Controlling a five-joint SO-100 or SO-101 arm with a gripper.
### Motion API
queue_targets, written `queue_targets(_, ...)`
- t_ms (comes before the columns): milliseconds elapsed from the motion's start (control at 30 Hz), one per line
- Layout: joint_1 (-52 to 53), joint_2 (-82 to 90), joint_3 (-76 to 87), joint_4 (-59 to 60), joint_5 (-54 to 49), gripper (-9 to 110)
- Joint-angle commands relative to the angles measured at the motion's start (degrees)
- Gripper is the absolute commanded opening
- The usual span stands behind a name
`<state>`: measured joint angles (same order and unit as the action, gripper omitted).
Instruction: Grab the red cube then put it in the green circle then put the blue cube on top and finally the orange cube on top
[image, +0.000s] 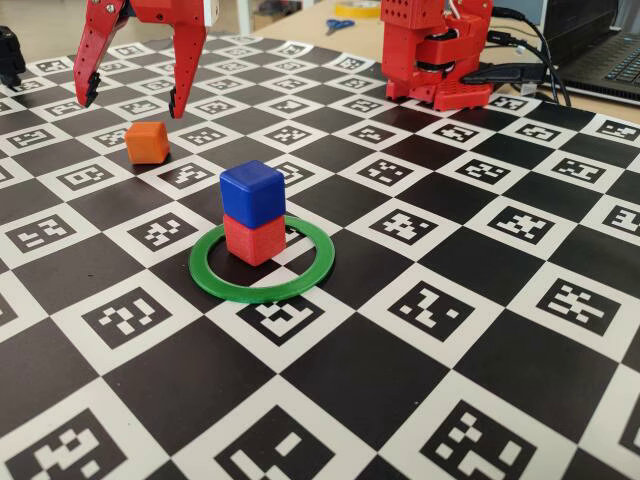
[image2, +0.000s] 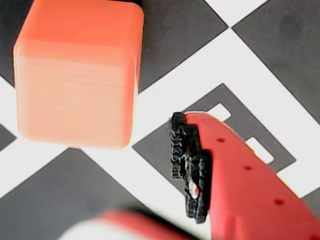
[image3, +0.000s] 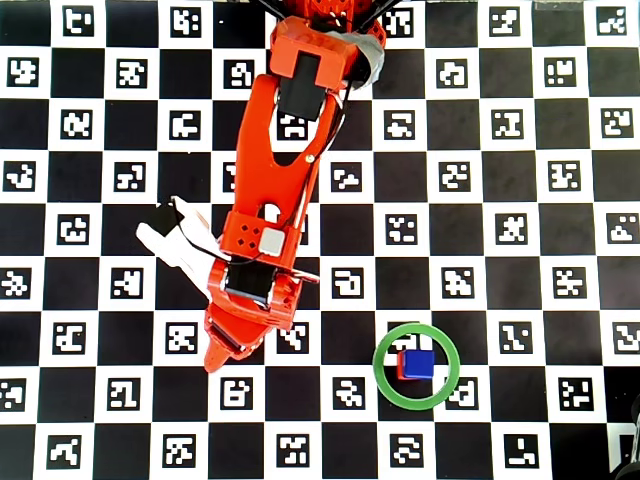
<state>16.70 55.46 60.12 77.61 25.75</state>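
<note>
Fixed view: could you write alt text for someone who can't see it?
A blue cube sits stacked on a red cube inside a green ring on a checkered marker board. Behind, an orange cube lies below the open red gripper.

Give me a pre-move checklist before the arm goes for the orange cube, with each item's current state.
1. Red cube inside the green circle: ok.
2. Blue cube seated on the red cube: ok, though turned slightly relative to it.
3. Gripper open and empty: ok; fingers spread, nothing between them.
4. Orange cube free on the board: ok; it sits alone, clear of the stack.
5. Gripper lined up over the orange cube: not ok; in the wrist view the cube lies off to the side of the finger.
6. Second finger's position relative to the cube: cannot tell; only a blur at the wrist view's bottom edge.
</note>
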Motion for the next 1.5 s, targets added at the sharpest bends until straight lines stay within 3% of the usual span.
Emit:
queue_targets(0, -0.88, 1.32, -4.22, -0.62, 0.53, 43)
queue_targets(933, 0.53, -2.55, -1.67, -5.1, -0.7, 39)
queue_targets(1467, 0.18, -2.29, -0.7, -5.71, -1.85, 21)
